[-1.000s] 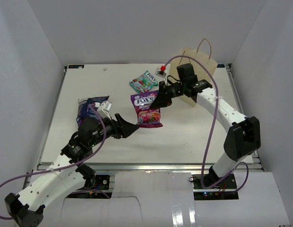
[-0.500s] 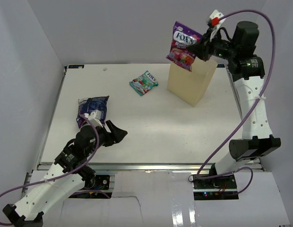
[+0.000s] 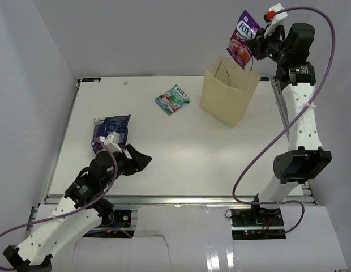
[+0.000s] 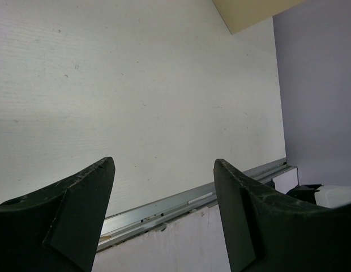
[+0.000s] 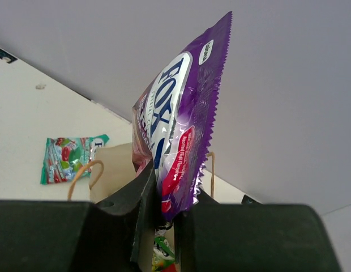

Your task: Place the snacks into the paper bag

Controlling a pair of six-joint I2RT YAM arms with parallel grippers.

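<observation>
Purple packet (image 3: 242, 41) has swung over the bag (image 3: 227, 105); right gripper (image 3: 255, 47) clenches it. Centre it, lower, then release

Four snack packets show: one purple packet (image 3: 242, 39), one teal packet (image 3: 172, 99), one dark blue packet (image 3: 110, 129) and one green-yellow packet (image 5: 160, 255), glimpsed low between the fingers. There is one paper bag (image 3: 226, 96) and one bench (image 3: 221, 164).

Overhead, wrist views; paper bag (image 3: 222, 105) common
</observation>
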